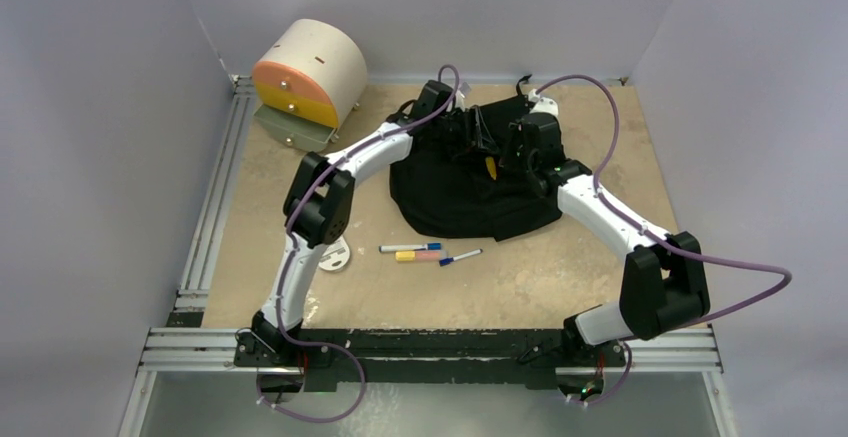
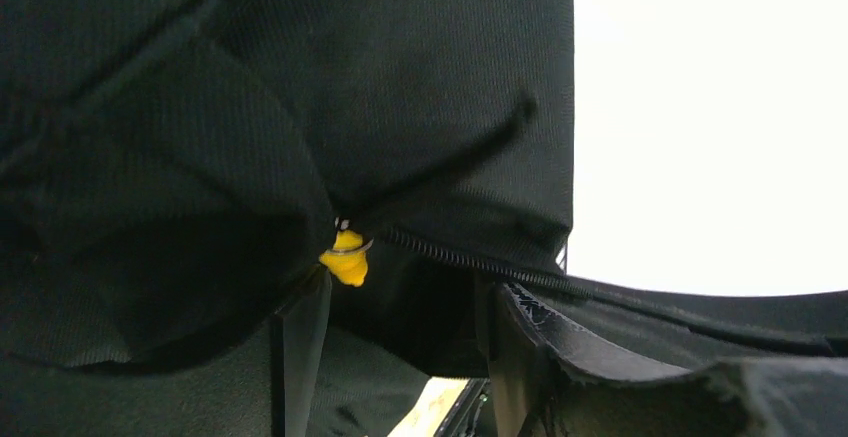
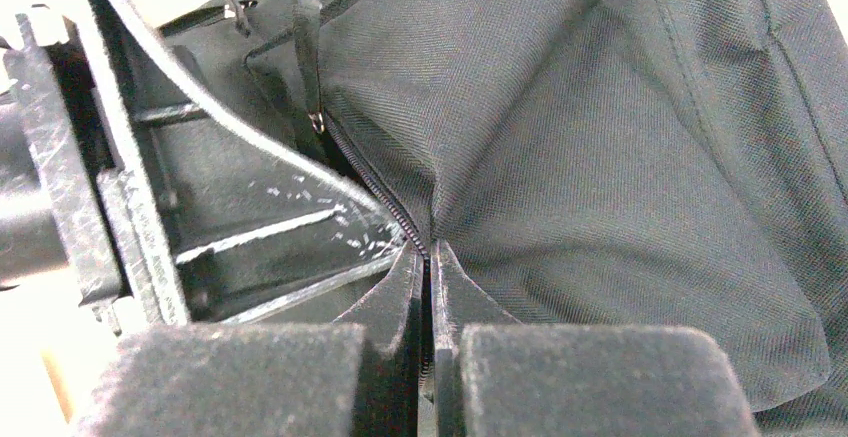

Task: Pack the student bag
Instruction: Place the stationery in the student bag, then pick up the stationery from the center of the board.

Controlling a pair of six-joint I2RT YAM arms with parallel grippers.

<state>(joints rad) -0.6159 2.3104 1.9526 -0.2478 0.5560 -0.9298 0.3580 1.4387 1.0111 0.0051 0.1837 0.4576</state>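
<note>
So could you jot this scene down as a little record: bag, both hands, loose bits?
bag: black student bag, far middle of table
left hand: open, by the yellow item in the bag's opening
right hand: shut on the bag's zipper edge
loose bits: three pens nearer than the bag; drawer box at far left

Tan table (image 1: 560, 277), scuffed, alu rails (image 1: 215, 207) along its 9 and 6 o'clock edges. Black student bag (image 1: 450, 202) at 12 o'clock from centre. Cream-and-orange drawer box (image 1: 310, 77) in the 10 o'clock corner. Three markers (image 1: 418, 255) lie close together at bag's 6 o'clock, not touching it; white disc (image 1: 335, 257) at their 9 o'clock
</note>
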